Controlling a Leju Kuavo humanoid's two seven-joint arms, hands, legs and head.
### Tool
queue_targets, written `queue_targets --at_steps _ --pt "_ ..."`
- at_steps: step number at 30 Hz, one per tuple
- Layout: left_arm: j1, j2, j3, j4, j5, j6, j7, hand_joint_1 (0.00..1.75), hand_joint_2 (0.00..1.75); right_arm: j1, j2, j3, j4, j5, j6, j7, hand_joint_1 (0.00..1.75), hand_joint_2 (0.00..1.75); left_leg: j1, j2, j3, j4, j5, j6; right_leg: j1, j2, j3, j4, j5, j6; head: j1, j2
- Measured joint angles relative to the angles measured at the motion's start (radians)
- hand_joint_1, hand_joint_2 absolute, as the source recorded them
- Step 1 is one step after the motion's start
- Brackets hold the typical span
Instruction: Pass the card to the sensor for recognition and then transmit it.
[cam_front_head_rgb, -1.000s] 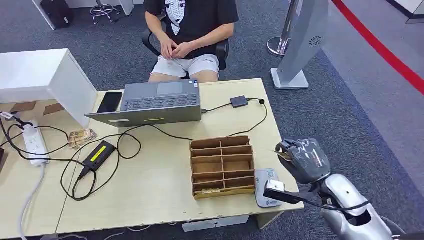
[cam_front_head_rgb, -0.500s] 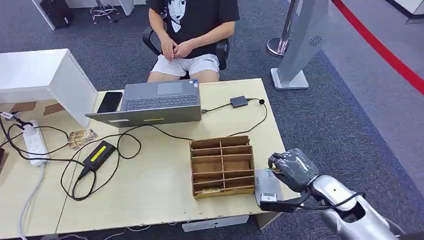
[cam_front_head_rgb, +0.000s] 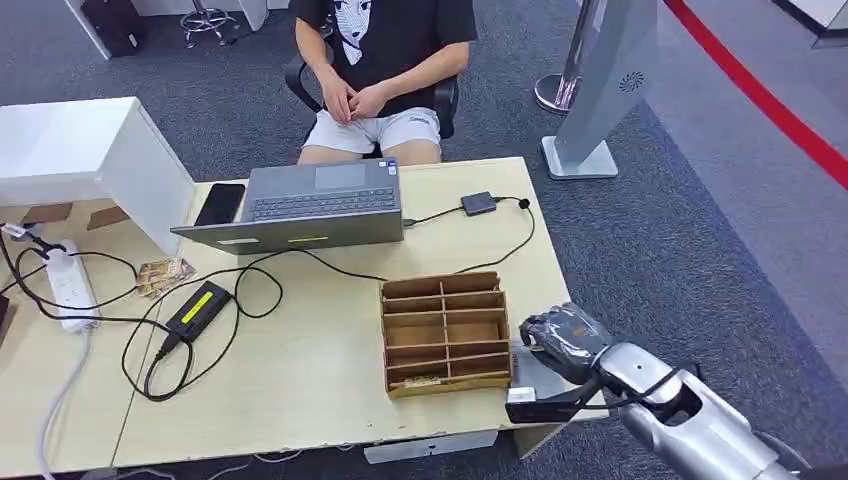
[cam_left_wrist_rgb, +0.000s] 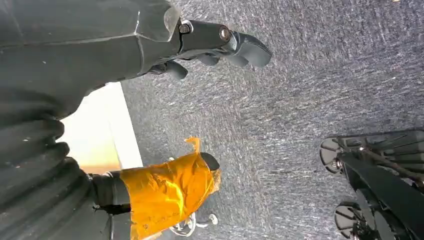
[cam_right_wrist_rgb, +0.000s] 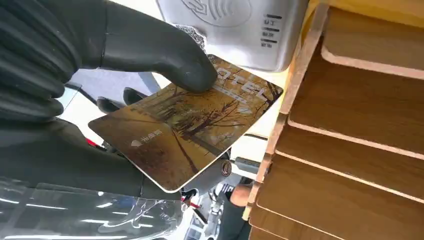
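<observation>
My right hand (cam_front_head_rgb: 562, 336) hovers over the grey card sensor (cam_front_head_rgb: 528, 370) at the table's right front corner, next to the wooden slotted box (cam_front_head_rgb: 445, 333). In the right wrist view the thumb (cam_right_wrist_rgb: 165, 50) presses a brown hotel card (cam_right_wrist_rgb: 190, 120) with a tree picture against the darker fingers beneath. The card lies close to the sensor (cam_right_wrist_rgb: 240, 27), partly over its edge, and beside the box's wooden dividers (cam_right_wrist_rgb: 350, 125). My left hand (cam_left_wrist_rgb: 150, 85) hangs over grey carpet with its fingers apart and nothing in it; orange tape wraps the thumb.
A person sits behind the table (cam_front_head_rgb: 330, 390) with hands folded. A laptop (cam_front_head_rgb: 300, 205), phone, power strip, charger and looping cables lie on the left and middle. A white box (cam_front_head_rgb: 90, 160) stands at the far left. A grey stand rises on the carpet at the right.
My right hand has come down and leftward from beside the table's edge, carrying the card, and now sits over the sensor. The person and table items stay as they were.
</observation>
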Motion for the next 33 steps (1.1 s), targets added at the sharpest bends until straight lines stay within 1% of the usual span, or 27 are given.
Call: queue_targets --at_steps 3,7,10,13,15,17,18,21,22,23,24,25,26,28,30,33 --pt "-0.001 0.000 0.006 0.000 -0.004 0.000 0.000 0.00 1.75 -0.020 -0.008 0.025 0.009 -0.020 -0.014 0.020 1.75 1.75 0.000 0.000 0.000 0.000 0.000 0.000 0.000 0.000 0.000 0.000 0.000 0.000 0.000 0.000" --pt "0.000 0.000 0.022 0.000 -0.010 0.000 0.000 0.00 1.75 -0.031 -0.032 0.032 -0.016 -0.034 -0.071 0.047 1.75 1.75 0.000 0.000 0.000 0.000 0.000 0.000 0.000 0.000 0.000 0.000 0.000 0.000 0.000 0.000" --pt "-0.001 0.000 0.028 -0.001 -0.012 0.000 0.000 0.00 1.75 -0.047 -0.045 0.023 -0.053 -0.034 -0.074 0.055 1.75 1.75 0.000 0.000 0.000 0.000 0.000 0.000 0.000 0.000 0.000 0.000 0.000 0.000 0.000 0.000" --pt "0.000 -0.003 0.036 -0.003 -0.014 0.001 0.000 0.00 1.75 -0.070 -0.051 -0.002 -0.103 -0.028 -0.075 0.071 1.75 1.75 0.000 0.000 0.000 0.000 0.000 0.000 0.000 0.000 0.000 0.000 0.000 0.000 0.000 0.000" --pt "-0.001 -0.005 0.044 -0.005 -0.017 0.001 0.000 0.00 1.75 -0.089 -0.051 -0.030 -0.137 0.005 -0.092 0.100 1.75 1.75 0.000 0.000 0.000 0.000 0.000 0.000 0.000 0.000 0.000 0.000 0.000 0.000 0.000 0.000" --pt "0.000 -0.009 0.048 -0.008 -0.025 0.002 0.000 0.00 1.75 -0.116 -0.035 -0.070 -0.181 0.040 -0.094 0.134 1.75 1.75 0.000 0.000 0.000 0.000 0.000 0.000 0.000 0.000 0.000 0.001 0.001 0.000 0.001 0.000" --pt "-0.001 -0.010 0.048 -0.009 -0.029 0.002 0.000 0.00 1.75 -0.135 -0.025 -0.080 -0.192 0.045 -0.089 0.140 1.75 1.75 0.000 0.001 0.000 0.000 0.001 -0.001 0.000 0.001 0.000 0.001 0.001 -0.001 0.000 0.000" --pt "-0.007 -0.010 0.048 -0.009 -0.053 -0.001 0.000 0.00 1.75 -0.223 0.040 -0.092 -0.212 0.020 0.001 0.132 1.75 1.75 0.000 0.003 -0.001 0.000 0.001 -0.001 0.000 0.003 0.000 0.002 0.001 -0.001 0.000 0.000" --pt "-0.008 -0.007 0.048 -0.009 -0.064 -0.004 -0.002 0.00 1.75 -0.259 0.069 -0.088 -0.204 -0.018 0.054 0.115 1.75 1.75 0.000 0.004 0.000 0.000 0.001 -0.002 0.000 0.004 0.000 0.002 0.002 0.000 0.001 0.000" --pt "-0.012 -0.003 0.047 -0.009 -0.079 -0.011 -0.006 0.00 1.75 -0.319 0.113 -0.075 -0.173 -0.078 0.112 0.095 1.75 1.75 0.000 0.006 0.000 0.000 0.001 -0.002 0.000 0.006 -0.001 0.003 0.003 -0.002 0.000 0.000" --pt "-0.016 0.000 0.046 -0.009 -0.091 -0.014 -0.010 0.00 1.75 -0.375 0.154 -0.056 -0.132 -0.134 0.148 0.084 1.75 1.75 0.001 0.008 0.001 0.000 0.003 -0.004 0.000 0.008 -0.003 0.004 0.004 -0.003 0.000 0.000" --pt "-0.022 0.005 0.045 -0.009 -0.103 -0.018 -0.015 0.00 1.75 -0.424 0.188 -0.038 -0.095 -0.178 0.169 0.081 1.75 1.75 0.001 0.008 -0.001 -0.001 0.004 -0.004 0.001 0.009 -0.003 0.004 0.004 -0.004 0.000 0.000" --pt "-0.029 0.009 0.042 -0.009 -0.116 -0.022 -0.018 0.00 1.75 -0.476 0.238 -0.014 -0.041 -0.216 0.188 0.083 1.75 1.75 0.001 0.008 -0.001 -0.001 0.005 -0.004 0.001 0.009 -0.004 0.005 0.004 -0.004 0.000 0.000" --pt "-0.037 0.019 0.032 -0.009 -0.132 -0.029 -0.024 0.00 1.75 -0.575 0.330 0.034 0.077 -0.243 0.193 0.102 1.75 1.75 0.001 0.008 0.000 -0.001 0.006 -0.005 0.001 0.009 -0.005 0.006 0.005 -0.004 0.000 0.000" --pt "-0.037 0.026 0.021 -0.009 -0.148 -0.034 -0.027 0.00 1.75 -0.650 0.413 0.072 0.180 -0.247 0.214 0.138 1.75 1.75 0.001 0.007 -0.001 0.000 0.007 -0.006 0.001 0.009 -0.006 0.008 0.005 -0.004 0.001 0.000" --pt "-0.042 0.035 -0.003 -0.008 -0.164 -0.043 -0.037 0.00 1.75 -0.760 0.548 0.117 0.383 -0.242 0.239 0.201 1.75 1.75 0.001 0.007 -0.001 -0.001 0.008 -0.007 0.001 0.008 -0.008 0.008 0.005 -0.006 0.000 0.000"
